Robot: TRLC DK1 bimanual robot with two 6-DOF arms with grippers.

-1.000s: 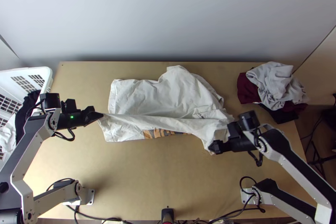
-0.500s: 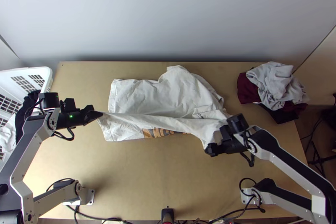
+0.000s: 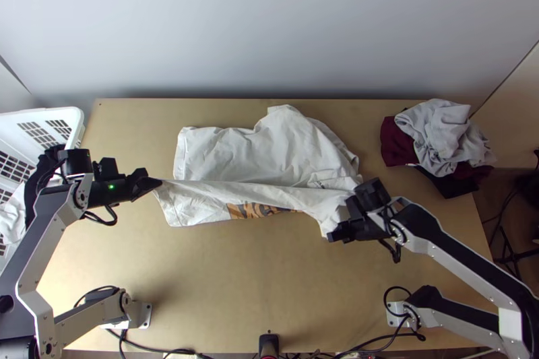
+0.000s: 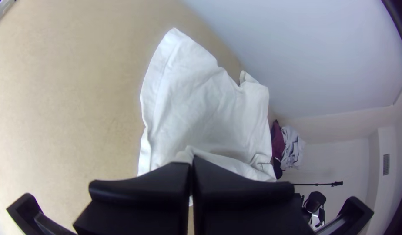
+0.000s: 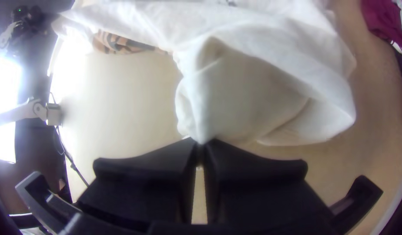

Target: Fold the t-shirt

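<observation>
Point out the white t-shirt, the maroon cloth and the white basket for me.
White t-shirt point(image 3: 232, 157): top view, on its broad wrinkled body.
Maroon cloth point(image 3: 395, 143): top view, on its left part.
White basket point(image 3: 77, 122): top view, on its rim near the corner.

Your left arm point(image 3: 43, 238) bends outward from its base, then comes up and back inward, its gripper point(image 3: 155, 182) pointing toward the middle, the fingers pressed together. Your right arm point(image 3: 465, 268) mirrors it, elbow out, its gripper point(image 3: 333, 235) aimed inward too, fingertips meeting, with a narrow gap behind them.
</observation>
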